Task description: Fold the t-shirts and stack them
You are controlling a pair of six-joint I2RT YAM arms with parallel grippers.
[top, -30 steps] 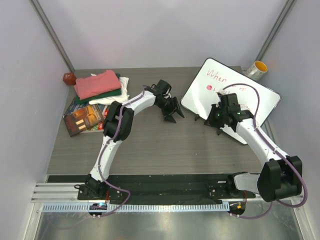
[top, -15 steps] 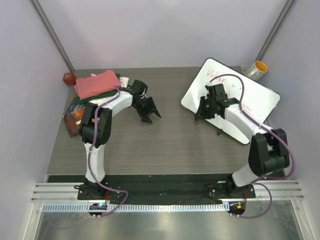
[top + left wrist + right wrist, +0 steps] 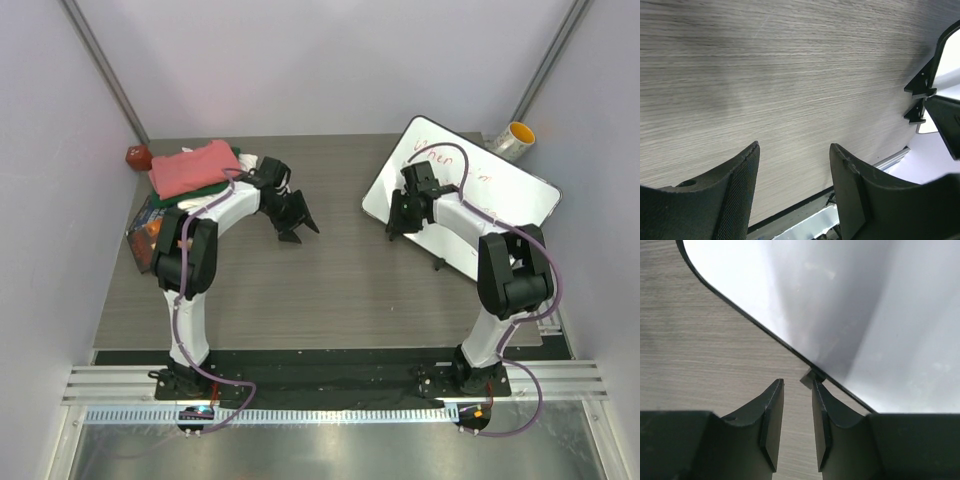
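The t-shirts lie in a folded stack at the table's back left: the salmon-pink shirt (image 3: 193, 167) on top, the dark green shirt (image 3: 222, 186) under it, and the cream-white shirt (image 3: 248, 162) showing at the right edge. My left gripper (image 3: 300, 231) is open and empty over bare table, to the right of the stack; the left wrist view shows it (image 3: 795, 145) over wood grain only. My right gripper (image 3: 400, 222) hangs at the whiteboard's lower left edge, its jaws a narrow gap apart and empty in the right wrist view (image 3: 797, 382).
A whiteboard (image 3: 480, 195) with red writing stands tilted at the right, with a small foot (image 3: 808, 377) by my right fingertip. Books (image 3: 150, 225) lie under and in front of the stack. A dark red ball (image 3: 138, 156) sits back left and a white mug with a yellow inside (image 3: 517, 137) back right.
My left gripper has pulled back left, from mid-table toward the shirt stack. My right gripper has moved left and farther back to the whiteboard's left edge.
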